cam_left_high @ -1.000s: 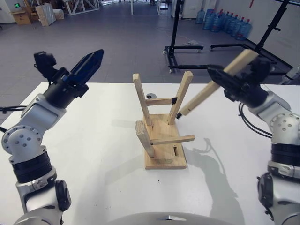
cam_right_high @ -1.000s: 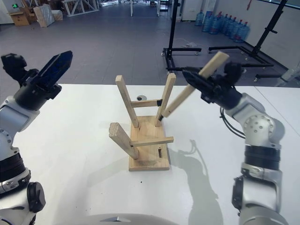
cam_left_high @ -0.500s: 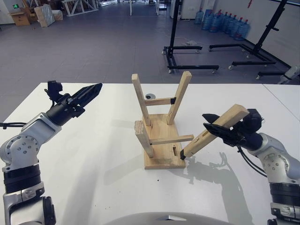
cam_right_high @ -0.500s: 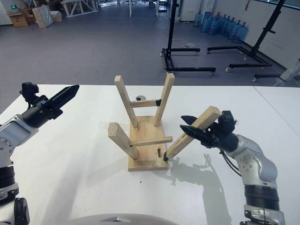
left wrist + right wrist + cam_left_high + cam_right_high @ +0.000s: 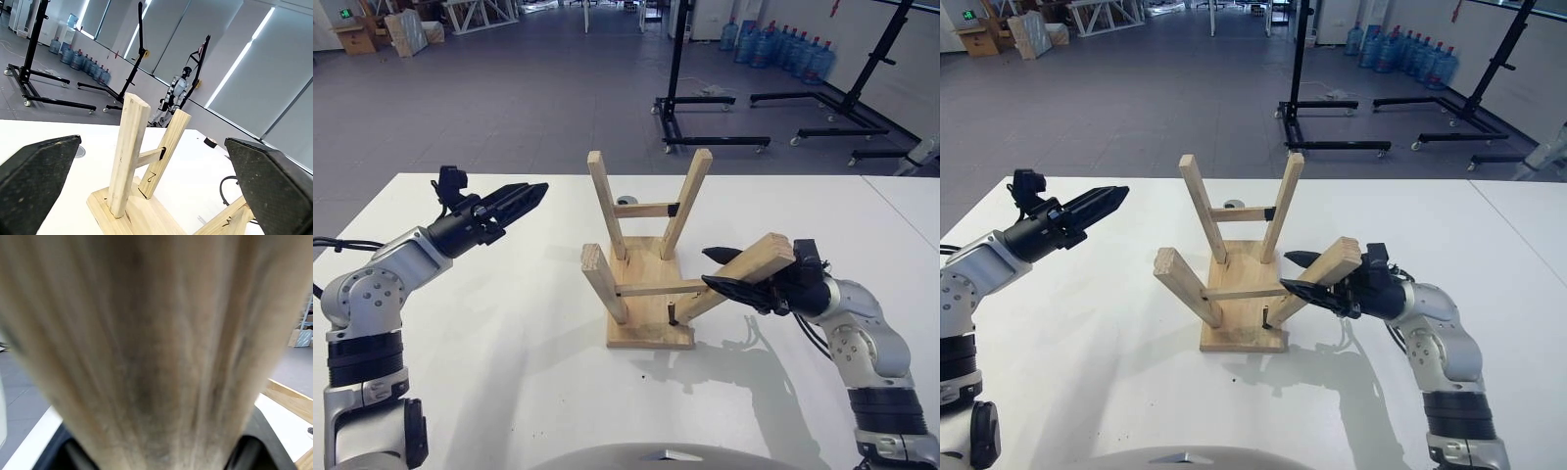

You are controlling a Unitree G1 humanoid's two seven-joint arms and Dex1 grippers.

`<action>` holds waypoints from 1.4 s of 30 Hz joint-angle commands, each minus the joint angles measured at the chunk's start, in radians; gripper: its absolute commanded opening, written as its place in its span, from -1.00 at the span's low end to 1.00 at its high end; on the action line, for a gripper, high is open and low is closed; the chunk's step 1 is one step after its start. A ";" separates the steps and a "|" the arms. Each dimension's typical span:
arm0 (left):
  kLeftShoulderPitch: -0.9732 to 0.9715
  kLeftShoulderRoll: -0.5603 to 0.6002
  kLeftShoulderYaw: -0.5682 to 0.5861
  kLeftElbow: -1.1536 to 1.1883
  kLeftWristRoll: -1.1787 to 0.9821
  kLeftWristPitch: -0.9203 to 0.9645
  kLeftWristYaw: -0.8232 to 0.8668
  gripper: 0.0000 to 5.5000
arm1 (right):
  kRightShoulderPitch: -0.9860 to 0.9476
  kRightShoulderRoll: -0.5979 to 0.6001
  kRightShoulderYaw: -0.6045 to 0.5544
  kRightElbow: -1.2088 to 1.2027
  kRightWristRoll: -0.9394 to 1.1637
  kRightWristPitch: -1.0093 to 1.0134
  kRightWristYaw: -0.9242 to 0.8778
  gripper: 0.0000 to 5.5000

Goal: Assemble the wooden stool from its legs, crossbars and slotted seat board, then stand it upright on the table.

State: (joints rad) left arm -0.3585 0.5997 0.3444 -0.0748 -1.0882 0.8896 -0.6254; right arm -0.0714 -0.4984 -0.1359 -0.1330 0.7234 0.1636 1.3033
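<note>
Right gripper (image 5: 1285, 271) clamped on fourth leg (image 5: 762, 260), tip at seat board (image 5: 641, 339) near-right slot, mid-table (image 5: 509, 372). We line tip over slot, tilt leg upright, press. Left gripper (image 5: 534, 192) fingers apart; we hold it clear of board.

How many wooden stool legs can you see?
4. The far left leg and far right leg stand on the seat board, the near left leg leans, and the right gripper holds the fourth leg at its near right corner.
</note>
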 commanded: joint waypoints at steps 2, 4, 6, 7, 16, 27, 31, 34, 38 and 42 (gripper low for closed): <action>0.011 -0.003 -0.019 -0.026 0.016 0.017 -0.002 0.96 | 0.032 0.023 0.059 -0.024 -0.049 -0.020 -0.024 -0.25; 0.017 -0.007 -0.021 -0.032 0.015 0.016 0.000 0.96 | 0.032 0.015 0.063 -0.010 -0.062 -0.036 -0.021 -0.25; 0.023 -0.009 -0.022 -0.036 0.015 0.016 0.000 0.96 | 0.030 0.004 0.068 0.005 -0.072 -0.052 -0.012 -0.25; 0.025 -0.009 -0.022 -0.037 0.016 0.016 -0.001 0.96 | 0.027 0.001 0.070 0.013 -0.077 -0.059 -0.009 -0.26; 0.028 -0.014 -0.029 -0.042 0.017 0.017 -0.002 0.96 | -0.012 -0.001 0.094 0.060 -0.086 -0.078 -0.019 -0.26; 0.035 -0.026 -0.027 -0.059 0.015 0.013 0.008 0.96 | -0.070 -0.002 0.139 -0.040 -0.118 -0.017 -0.147 -0.26; 0.044 -0.030 -0.025 -0.063 0.017 0.008 0.010 0.96 | -0.075 -0.004 0.149 -0.056 -0.156 -0.030 -0.173 -0.26; 0.054 -0.028 -0.015 -0.064 0.020 0.003 0.018 0.96 | -0.087 0.000 0.154 -0.062 -0.166 -0.026 -0.188 -0.26; 0.085 -0.016 0.014 -0.079 0.014 0.007 0.023 0.96 | -0.118 0.006 0.163 -0.066 -0.180 -0.007 -0.227 -0.26; 0.120 -0.017 0.005 -0.117 0.032 -0.002 0.023 0.96 | -0.144 0.004 0.162 -0.064 -0.174 0.019 -0.247 -0.26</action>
State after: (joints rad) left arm -0.2540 0.5723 0.3532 -0.1670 -1.0744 0.8899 -0.6079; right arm -0.1799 -0.4892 0.0345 -0.1889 0.5513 0.1685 1.0738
